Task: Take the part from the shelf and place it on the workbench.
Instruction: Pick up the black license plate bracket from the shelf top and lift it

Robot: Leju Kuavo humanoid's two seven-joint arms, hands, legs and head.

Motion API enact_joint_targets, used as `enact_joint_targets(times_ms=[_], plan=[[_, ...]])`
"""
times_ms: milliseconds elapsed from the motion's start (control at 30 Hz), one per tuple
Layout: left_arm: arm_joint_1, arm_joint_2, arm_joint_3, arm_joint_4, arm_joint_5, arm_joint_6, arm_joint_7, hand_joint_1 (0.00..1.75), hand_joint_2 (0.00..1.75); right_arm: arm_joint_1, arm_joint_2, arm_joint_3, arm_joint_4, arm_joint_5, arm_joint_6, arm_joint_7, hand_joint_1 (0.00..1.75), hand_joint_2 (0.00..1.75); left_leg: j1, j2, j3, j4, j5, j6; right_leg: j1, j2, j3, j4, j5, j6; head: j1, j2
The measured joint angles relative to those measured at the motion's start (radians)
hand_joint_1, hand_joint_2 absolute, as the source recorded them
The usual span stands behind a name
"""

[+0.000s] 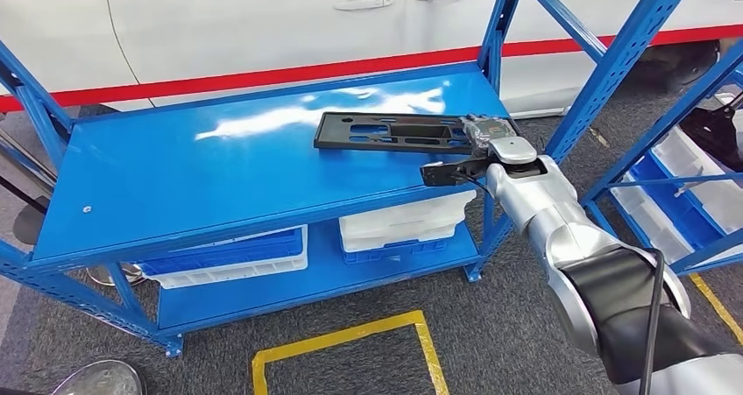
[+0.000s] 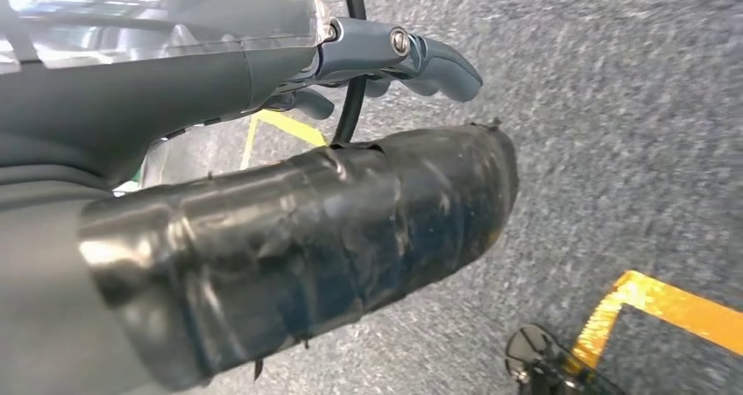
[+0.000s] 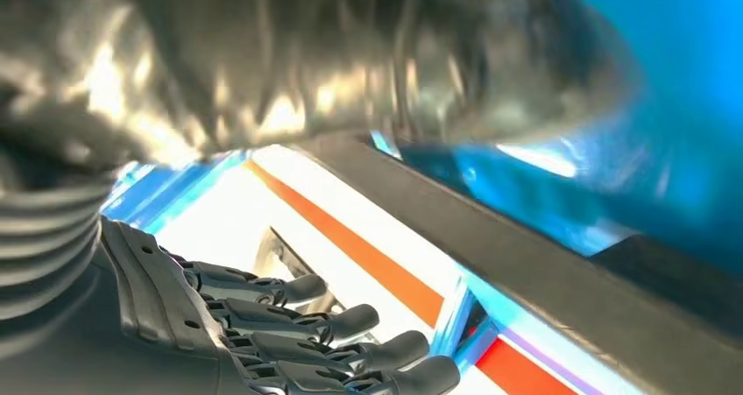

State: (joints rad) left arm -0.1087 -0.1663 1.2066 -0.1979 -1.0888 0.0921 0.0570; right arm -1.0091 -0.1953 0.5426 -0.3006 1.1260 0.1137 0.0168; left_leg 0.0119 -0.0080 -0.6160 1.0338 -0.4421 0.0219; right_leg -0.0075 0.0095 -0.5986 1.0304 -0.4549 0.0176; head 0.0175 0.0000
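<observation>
— What does the right hand [image 1: 487,141] do?

— It is at the near right end of the black part [image 1: 390,133], which lies flat on the blue shelf [image 1: 175,176]. In the right wrist view its fingers [image 3: 350,320] are stretched out and apart, and the thick thumb is above the part's dark edge. The hand does not grip the part.

— And the left hand [image 2: 385,58]?

— The left wrist view shows it over grey carpet [image 2: 613,106], fingers a little curled, with nothing in them.
</observation>
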Motion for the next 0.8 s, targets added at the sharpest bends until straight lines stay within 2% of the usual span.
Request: enact_joint_targets(times_ms=[200, 800], plan=[[-0.003, 0.0, 0.0, 0.0, -0.004, 0.002, 0.003, 0.0, 0.0, 0.004, -0.009, -0.013, 0.001, 0.023, -0.031, 0.049, 0.0, 1.75, 0.0, -0.001, 0.0, 0.0, 0.0, 0.0, 0.001, -0.003, 0.0, 0.0, 0.0, 0.0, 0.0, 0.0], [-0.002, 0.0, 0.0, 0.0, -0.01, 0.002, 0.007, 0.0, 0.0, 0.012, -0.022, -0.022, 0.001, 0.03, -0.035, 0.047, 0.0, 1.75, 0.0, 0.0, 0.0, 0.0, 0.0, 0.0, 0.001, -0.002, 0.0, 0.0, 0.0, 0.0, 0.0, 0.0]])
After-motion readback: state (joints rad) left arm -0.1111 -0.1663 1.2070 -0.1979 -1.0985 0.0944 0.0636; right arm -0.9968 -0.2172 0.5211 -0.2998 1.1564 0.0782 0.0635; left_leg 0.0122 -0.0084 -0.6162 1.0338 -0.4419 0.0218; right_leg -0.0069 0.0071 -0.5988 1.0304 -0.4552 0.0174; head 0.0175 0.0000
